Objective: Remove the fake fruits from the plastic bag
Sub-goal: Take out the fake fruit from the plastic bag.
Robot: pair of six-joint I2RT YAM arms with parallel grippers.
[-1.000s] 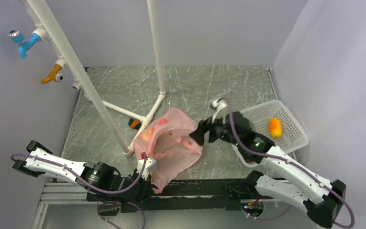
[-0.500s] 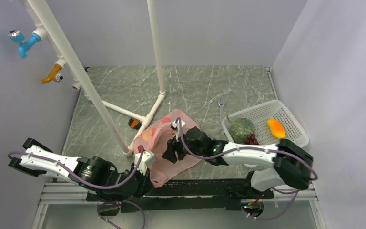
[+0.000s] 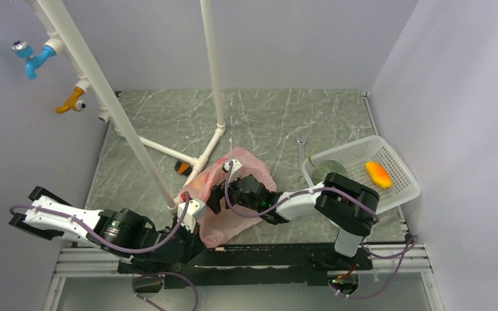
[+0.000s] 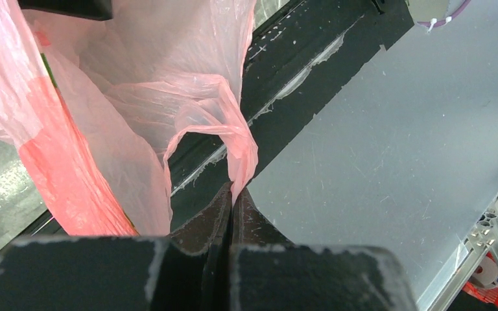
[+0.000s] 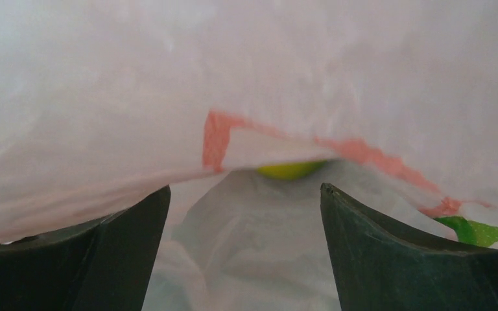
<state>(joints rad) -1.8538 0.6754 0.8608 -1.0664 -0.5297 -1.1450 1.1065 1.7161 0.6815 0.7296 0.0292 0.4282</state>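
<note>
The pink plastic bag [image 3: 246, 210] lies crumpled near the table's front edge. My left gripper [image 3: 194, 217] is shut on its twisted loop handle [image 4: 237, 165], holding the bag [image 4: 136, 97] open. My right gripper [image 3: 215, 196] reaches into the bag's mouth from the right. In the right wrist view its fingers [image 5: 245, 189] stand wide open with nothing between them. Just beyond them a yellow-green fake fruit [image 5: 292, 170] peeks from under a fold of the bag [image 5: 168, 78]. A netted melon [image 3: 327, 171] and an orange fruit [image 3: 377, 173] lie in the white mesh basket [image 3: 402, 188].
White pipe posts [image 3: 213, 71] rise behind the bag, with a foot joint [image 3: 198, 162] close to it. A small orange-and-black brush [image 3: 183, 168] lies by that joint. A wrench [image 3: 300, 152] lies left of the basket. The black front rail [image 3: 279, 253] runs along the near edge.
My right arm swung left from the basket and pushed its gripper into the bag's mouth. The left gripper kept its hold on the handle.
</note>
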